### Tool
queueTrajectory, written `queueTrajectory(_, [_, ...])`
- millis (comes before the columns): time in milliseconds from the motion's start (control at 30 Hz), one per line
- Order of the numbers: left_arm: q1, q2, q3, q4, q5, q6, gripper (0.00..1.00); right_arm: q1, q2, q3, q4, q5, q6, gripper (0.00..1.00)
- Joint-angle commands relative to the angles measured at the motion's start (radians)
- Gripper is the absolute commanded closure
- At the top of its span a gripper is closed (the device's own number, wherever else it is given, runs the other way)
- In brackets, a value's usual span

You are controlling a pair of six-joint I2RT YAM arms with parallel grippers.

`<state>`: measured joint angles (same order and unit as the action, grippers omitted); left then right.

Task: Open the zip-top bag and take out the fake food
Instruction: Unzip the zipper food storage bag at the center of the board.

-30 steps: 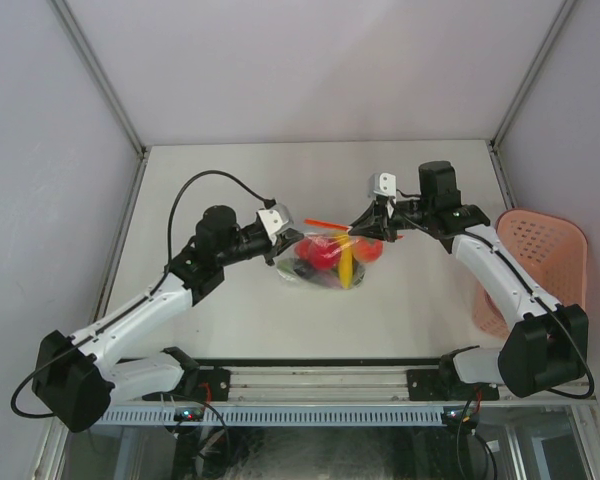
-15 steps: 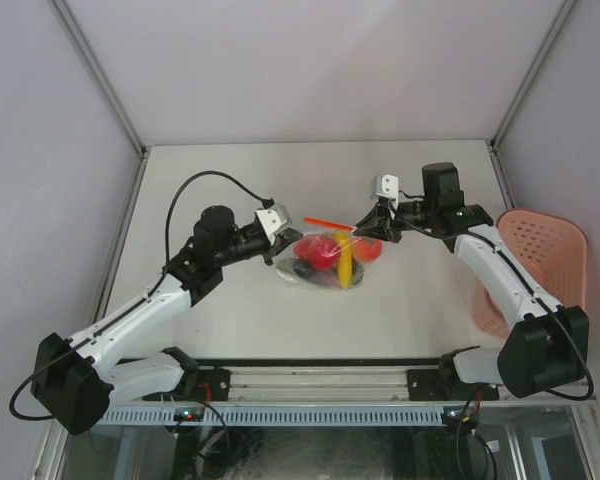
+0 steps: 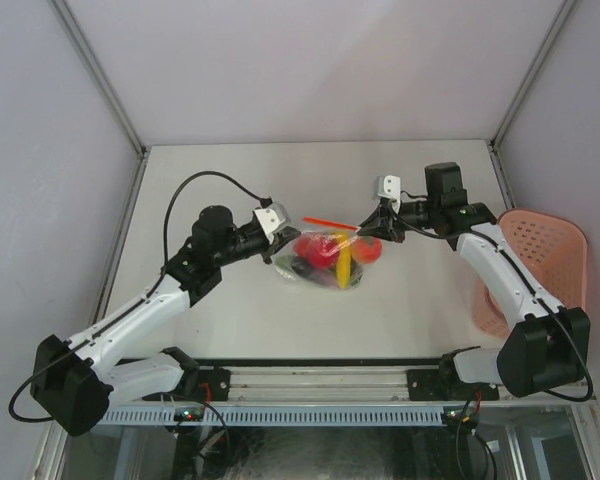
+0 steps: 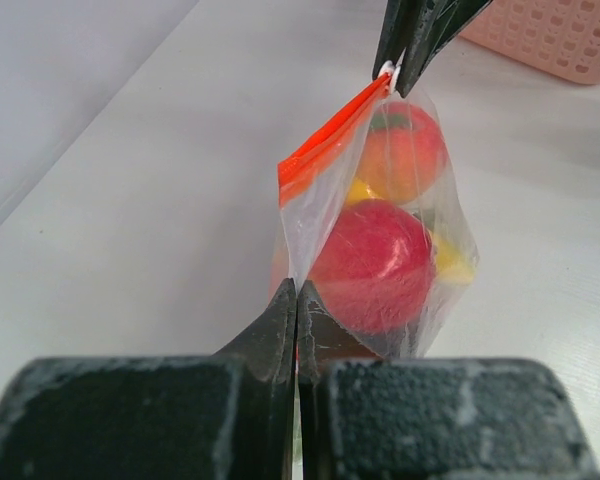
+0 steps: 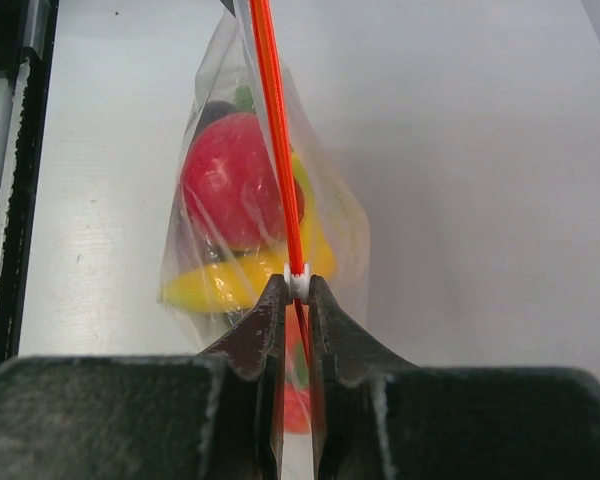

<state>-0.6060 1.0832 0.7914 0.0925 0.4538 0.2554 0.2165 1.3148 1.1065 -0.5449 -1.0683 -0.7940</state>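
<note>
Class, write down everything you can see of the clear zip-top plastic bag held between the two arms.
The clear, crinkly zip-top plastic bag is held up by its top edge between both grippers, its thin red-orange zip strip uppermost and looking closed. The left gripper pinches one plastic corner; the right gripper pinches the small white slider on the strip. Inside sit plastic toy foods: red round, orange, yellow and dark pieces.
</note>
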Motion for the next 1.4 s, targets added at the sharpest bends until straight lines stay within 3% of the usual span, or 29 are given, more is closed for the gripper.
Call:
queueTrajectory(0, [0.018, -0.040, 0.046, 0.038, -0.029, 0.020, 1.00, -0.016, -0.028, 0.043, -0.064, 0.052, -0.076, 1.00])
queueTrajectory(1367, [0.042, -0.059, 0.044, 0.026, -0.070, 0.035, 1.00, -0.085, -0.033, 0.042, -0.247, 0.317, -0.207, 1.00])
